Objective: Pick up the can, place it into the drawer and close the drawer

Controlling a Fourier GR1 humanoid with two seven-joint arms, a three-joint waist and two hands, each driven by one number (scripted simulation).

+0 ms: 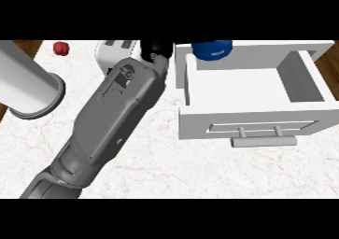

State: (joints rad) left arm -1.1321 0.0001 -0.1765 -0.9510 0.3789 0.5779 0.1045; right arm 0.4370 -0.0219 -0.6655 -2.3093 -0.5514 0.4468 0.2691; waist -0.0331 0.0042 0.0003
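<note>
One open drawer (249, 127), white, stands just to the right of the fingers and nearer the viewer than they are, its front panel carrying a grey bar handle (264, 140) that points toward the view's lower edge. One blue can (213, 49), the task's thing, shows just to the right of the fingers, on the far side of the drawer's left wall from them, at the far left corner of the drawer's box; its upper part is cut by the view's top edge, and whether it rests on the drawer's floor cannot be told. One left hand (157, 48), black, sits at the end of a long grey forearm (113, 109) that comes in from the lower left and runs up to the top edge. The fingers are largely cut off there, so it cannot be told whether they are spread, pressed together or pinching anything; a narrow strip of drawer wall shows between them and the can, with no contact visible. One white boxed appliance (115, 50) with slots on top lies just left of the fingers, partly under the wrist. One small red object (60, 48) lies further left of the fingers. One pale cylinder (24, 79) with a flanged end lies well left of them and nearer the viewer. One marbled white counter (172, 168) bears all of it.
</note>
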